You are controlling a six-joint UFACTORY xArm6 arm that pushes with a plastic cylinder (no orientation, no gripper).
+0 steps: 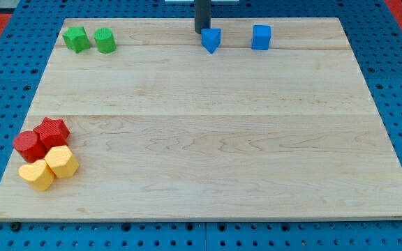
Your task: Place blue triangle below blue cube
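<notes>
The blue triangle [211, 40] lies near the view's top edge of the wooden board, a little right of centre. The blue cube [261, 37] sits to its right, about one block width apart, at the same height. My tip [202, 32] is at the top of the board, just left of and slightly above the blue triangle, touching or nearly touching its upper left side. The rod rises out of the view's top.
A green star block [76, 38] and a green cylinder [105, 40] sit at the top left. A red star [51, 132], red cylinder [28, 145], yellow hexagon [62, 161] and yellow heart block [37, 174] cluster at the bottom left. The board [208, 139] lies on a blue pegboard.
</notes>
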